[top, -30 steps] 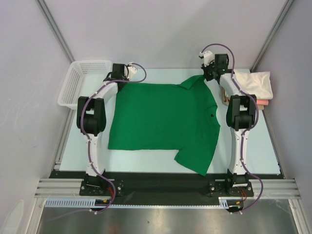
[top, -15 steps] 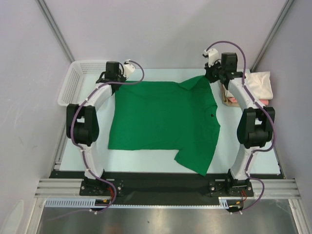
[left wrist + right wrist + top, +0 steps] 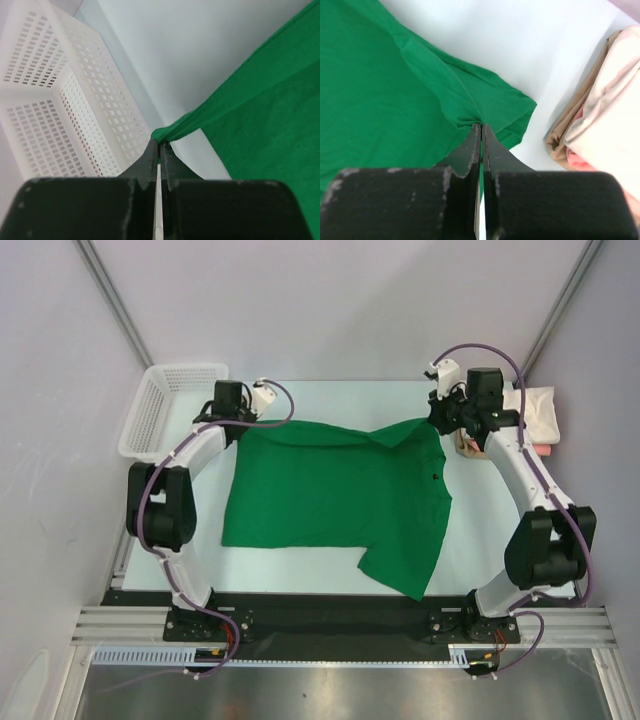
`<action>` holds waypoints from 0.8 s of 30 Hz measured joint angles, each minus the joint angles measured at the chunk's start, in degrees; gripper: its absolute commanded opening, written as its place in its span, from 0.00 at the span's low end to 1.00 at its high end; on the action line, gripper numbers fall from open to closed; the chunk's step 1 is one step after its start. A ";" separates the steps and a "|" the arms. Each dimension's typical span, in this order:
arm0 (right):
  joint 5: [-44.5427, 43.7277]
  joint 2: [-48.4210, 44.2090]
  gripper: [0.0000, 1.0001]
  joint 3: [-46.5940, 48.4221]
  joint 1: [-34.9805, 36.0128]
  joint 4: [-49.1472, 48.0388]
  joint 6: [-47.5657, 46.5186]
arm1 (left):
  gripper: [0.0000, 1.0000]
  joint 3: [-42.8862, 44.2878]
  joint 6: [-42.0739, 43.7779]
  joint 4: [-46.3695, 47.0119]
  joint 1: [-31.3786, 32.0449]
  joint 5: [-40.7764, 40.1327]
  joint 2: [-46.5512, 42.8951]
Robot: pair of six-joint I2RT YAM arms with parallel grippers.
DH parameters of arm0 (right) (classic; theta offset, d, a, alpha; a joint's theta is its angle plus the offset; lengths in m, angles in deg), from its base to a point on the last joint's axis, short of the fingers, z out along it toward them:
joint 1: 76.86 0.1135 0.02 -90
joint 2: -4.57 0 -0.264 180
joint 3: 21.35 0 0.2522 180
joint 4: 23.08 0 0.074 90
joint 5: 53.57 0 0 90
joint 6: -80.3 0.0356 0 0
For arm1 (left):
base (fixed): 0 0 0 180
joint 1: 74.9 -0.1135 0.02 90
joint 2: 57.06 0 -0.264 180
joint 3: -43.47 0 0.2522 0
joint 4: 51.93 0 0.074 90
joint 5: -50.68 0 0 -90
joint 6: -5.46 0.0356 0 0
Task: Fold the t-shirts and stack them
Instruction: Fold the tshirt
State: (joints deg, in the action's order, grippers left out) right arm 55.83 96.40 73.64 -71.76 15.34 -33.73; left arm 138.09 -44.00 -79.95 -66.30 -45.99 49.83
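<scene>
The bright green t-shirt [image 3: 335, 495] lies spread on the table, its far edge lifted. My left gripper [image 3: 237, 422] is shut on the shirt's far left corner [image 3: 170, 132]. My right gripper [image 3: 438, 422] is shut on the far right sleeve [image 3: 485, 107]. Both pinch bunched green cloth between closed fingers. A folded cream t-shirt [image 3: 535, 415] lies on a salmon-pink one [image 3: 542, 450] at the right, also in the right wrist view [image 3: 615, 100].
A white plastic mesh basket [image 3: 160, 410] stands at the far left, close to my left gripper, and fills the left of the left wrist view [image 3: 55, 110]. The shirt's near sleeve [image 3: 405, 565] reaches towards the table's front edge.
Both grippers have moved towards the near side with the shirt's far edge held, lifting and pulling it back over the shirt. Both elbows have swung outwards.
</scene>
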 measured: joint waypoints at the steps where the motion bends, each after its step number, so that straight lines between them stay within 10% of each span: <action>1: 0.04 -1.20 0.00 -0.50 0.00 0.46 -0.02 | 0.00 -0.24 0.00 0.00 0.00 0.28 -0.31; 24: 1.55 -12.55 0.00 -13.77 -0.92 8.35 -0.04 | 0.00 -14.03 0.48 -1.62 0.00 3.93 -9.44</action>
State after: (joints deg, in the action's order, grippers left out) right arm 57.38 83.85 59.87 -72.67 23.69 -33.77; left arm 124.06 -43.52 -81.57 -66.30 -42.06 40.39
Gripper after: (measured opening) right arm 0.009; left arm 0.011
